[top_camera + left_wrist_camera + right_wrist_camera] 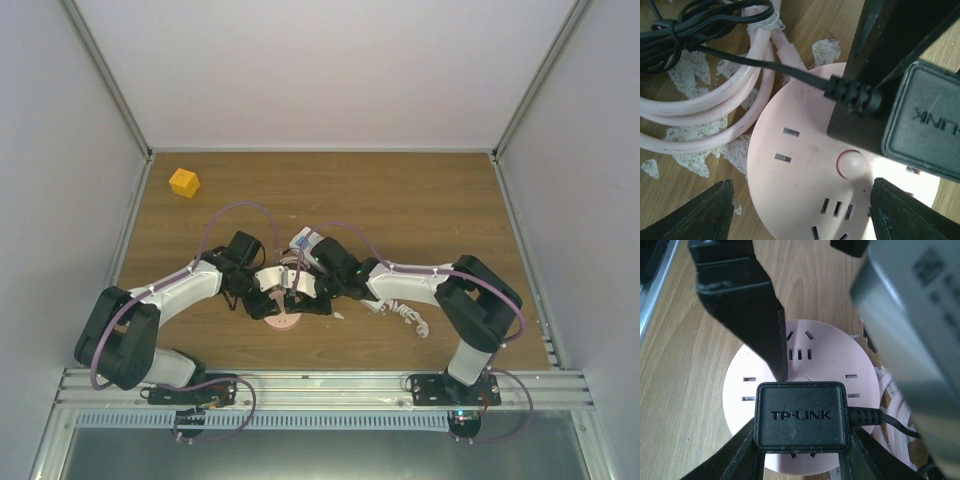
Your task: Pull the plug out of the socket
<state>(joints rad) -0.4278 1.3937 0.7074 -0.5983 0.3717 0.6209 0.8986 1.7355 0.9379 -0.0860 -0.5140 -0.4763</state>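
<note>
Both sets engaged: your right jaws clamp the black plug [800, 415]; left jaws wide, straddling the pink socket [800, 195].

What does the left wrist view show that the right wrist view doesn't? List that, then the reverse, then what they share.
Left wrist only: a bundled black cord, the left hand open astride the socket, and the round button on it.
Right wrist only: the full TP-LINK label, the right hand pressing both sides of the plug, and a metal rail.
Both: the pink socket, the black plug seated in it, the pink cable and the wooden table.
</note>
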